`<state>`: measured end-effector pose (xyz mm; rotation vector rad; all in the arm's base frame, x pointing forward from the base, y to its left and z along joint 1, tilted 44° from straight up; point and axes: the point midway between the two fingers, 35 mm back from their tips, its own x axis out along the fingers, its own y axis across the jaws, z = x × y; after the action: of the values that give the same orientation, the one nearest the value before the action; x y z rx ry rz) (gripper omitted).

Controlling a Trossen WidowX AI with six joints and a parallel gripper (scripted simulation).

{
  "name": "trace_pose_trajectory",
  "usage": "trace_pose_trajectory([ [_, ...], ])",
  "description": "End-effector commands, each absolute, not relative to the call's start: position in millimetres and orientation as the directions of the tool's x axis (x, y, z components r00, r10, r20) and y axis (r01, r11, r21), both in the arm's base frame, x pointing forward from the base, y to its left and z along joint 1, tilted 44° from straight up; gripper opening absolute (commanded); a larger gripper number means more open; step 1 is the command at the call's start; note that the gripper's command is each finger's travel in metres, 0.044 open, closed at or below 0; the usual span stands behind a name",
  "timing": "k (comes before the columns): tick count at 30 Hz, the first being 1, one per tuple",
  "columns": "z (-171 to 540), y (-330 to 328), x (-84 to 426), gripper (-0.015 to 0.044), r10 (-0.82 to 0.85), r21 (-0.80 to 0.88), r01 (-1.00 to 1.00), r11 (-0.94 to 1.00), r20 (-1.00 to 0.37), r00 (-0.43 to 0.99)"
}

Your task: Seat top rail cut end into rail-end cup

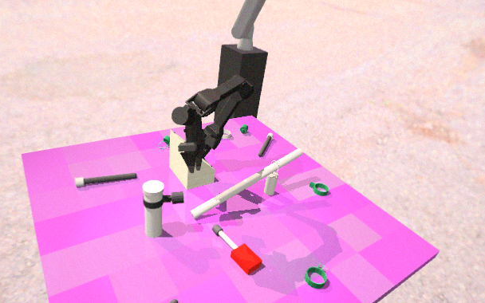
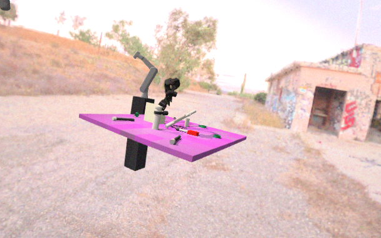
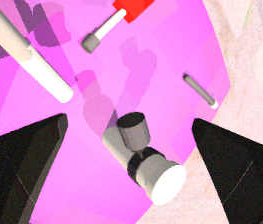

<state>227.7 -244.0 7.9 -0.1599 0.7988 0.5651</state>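
The white rail (image 1: 245, 184) (image 2: 180, 119) (image 3: 47, 80) slants through the loop cap's thin ring (image 1: 275, 163) on the small post (image 1: 270, 186) (image 2: 187, 122). Its lower end is down near the table, apart from the dark end cup (image 1: 177, 198) (image 3: 134, 134). The cup sticks out from the black band (image 1: 153, 202), high on the big post (image 1: 153, 223) (image 2: 156, 123) (image 3: 115, 145), just below its white cap (image 1: 153, 187) (image 3: 169, 184). My gripper (image 1: 195, 170) (image 3: 131, 122) is open and empty, pointing down beside the cream block, above and behind the cup in the top view. It touches neither rail nor post.
The cream wedge block (image 1: 181, 169) (image 2: 150, 114) stands near the arm. A red block with a white handle (image 1: 246, 258) (image 2: 193, 133) (image 3: 134, 7) lies in front of the rail. Dark rods (image 1: 111, 179) (image 3: 199, 91) and green rings (image 1: 316, 277) lie around the magenta table (image 1: 81, 227).
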Motion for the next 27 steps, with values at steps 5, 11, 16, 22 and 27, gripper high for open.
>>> trace_pose_trajectory([
  [5, -39, -268, 223, 0.044, 0.41, -0.193, -0.744, 0.64, -0.733, 0.543],
  [11, -39, -268, 223, 0.044, 0.41, -0.193, -0.744, 0.64, -0.733, 0.543],
  [16, -47, -260, 225, 0.044, 0.41, -0.193, -0.744, 0.64, -0.733, 0.543],
  [22, -64, -244, 227, 0.044, 0.41, -0.193, -0.744, 0.64, -0.732, 0.543],
  [27, -65, -244, 228, 0.044, 0.41, -0.193, -0.743, 0.64, -0.732, 0.543],
])
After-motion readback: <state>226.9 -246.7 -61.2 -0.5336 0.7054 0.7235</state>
